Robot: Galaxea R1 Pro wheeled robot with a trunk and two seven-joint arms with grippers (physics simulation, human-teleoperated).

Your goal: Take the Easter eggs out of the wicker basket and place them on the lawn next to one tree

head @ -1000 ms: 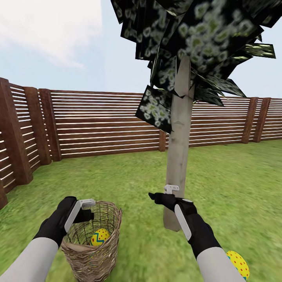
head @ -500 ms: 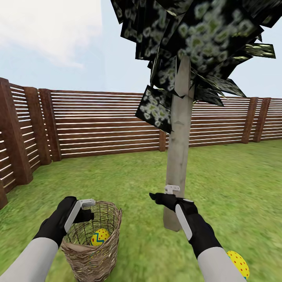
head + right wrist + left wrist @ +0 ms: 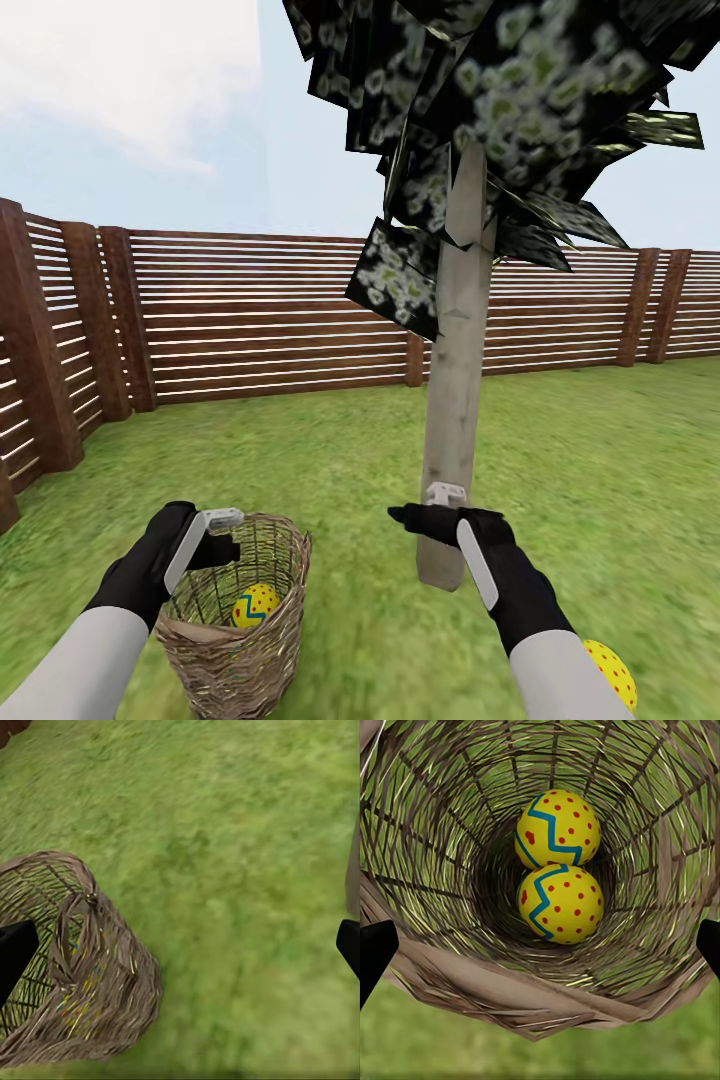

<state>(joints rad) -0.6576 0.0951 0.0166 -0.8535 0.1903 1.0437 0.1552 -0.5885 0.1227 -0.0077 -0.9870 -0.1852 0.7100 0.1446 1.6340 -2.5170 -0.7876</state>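
Head view: we've got one egg (image 3: 612,672) out on the lawn (image 3: 620,480) near the tree (image 3: 455,400), and one egg showing in the wicker basket (image 3: 240,640) beside that trunk. Left claw (image 3: 222,535) hangs over the basket; right claw (image 3: 425,508) by the trunk. Left wrist: two eggs (image 3: 556,829) left inside, claw wide. Right wrist: claw wide, empty. No writing anywhere.

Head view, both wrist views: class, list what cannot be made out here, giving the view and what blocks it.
- Yellow dotted egg on the green lawn, head view: partly hidden by the right arm and cut by the frame edge.
- Second egg in the tan wicker basket, head view: the wall hides it; the left wrist view shows two.
- Pale tree trunk, right wrist view: cut off at the edge.
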